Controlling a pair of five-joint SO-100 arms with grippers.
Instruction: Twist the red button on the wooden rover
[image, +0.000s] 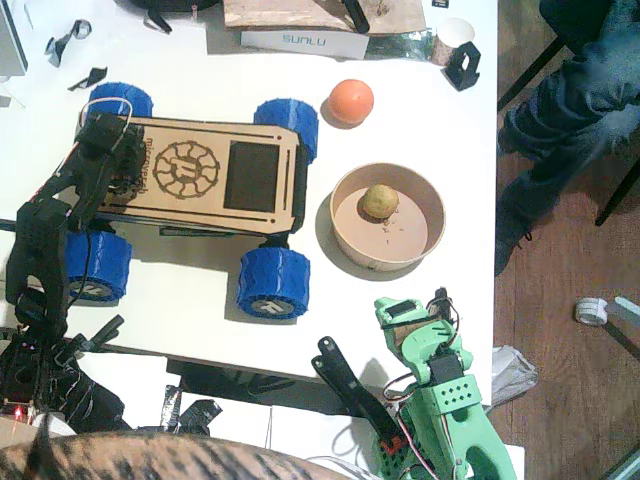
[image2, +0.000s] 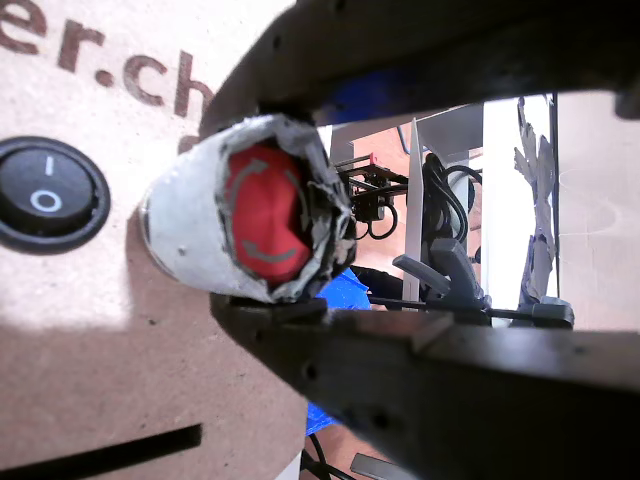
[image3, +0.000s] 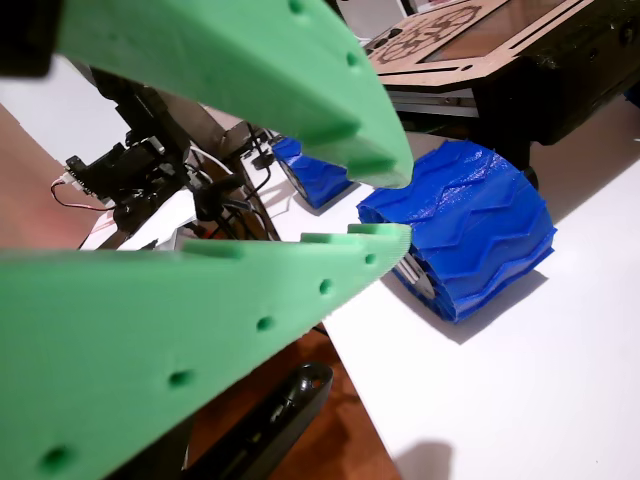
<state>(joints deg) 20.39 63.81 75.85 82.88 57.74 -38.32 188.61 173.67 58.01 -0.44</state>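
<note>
At left-centre of the fixed view the wooden rover (image: 200, 175) sits flat on the white counter (image: 420, 320), four blue wheels, gear logo and black square panel on top; black left arm reaches up from lower left over the rover's left end, left pincer (image: 112, 132) down on the deck there. Red button not resolvable in that view, but in a wrist view the red button (image2: 262, 222) shows centre frame with a silvery rim, standing on the plywood beside a black rocker switch (image2: 45, 193) at left, dark jaws above and below it, clamped on the button. Green right arm parked lower right, right pincer (image: 412, 318) well apart from the rover; in a wrist view its green jaws (image3: 395, 205) are slightly apart, nothing between them, a blue wheel (image3: 470, 240) beyond. Orange ball (image: 351, 101) upper centre, tan bowl (image: 388, 255) right of rover holding a small yellowish fruit (image: 380, 201)
</note>
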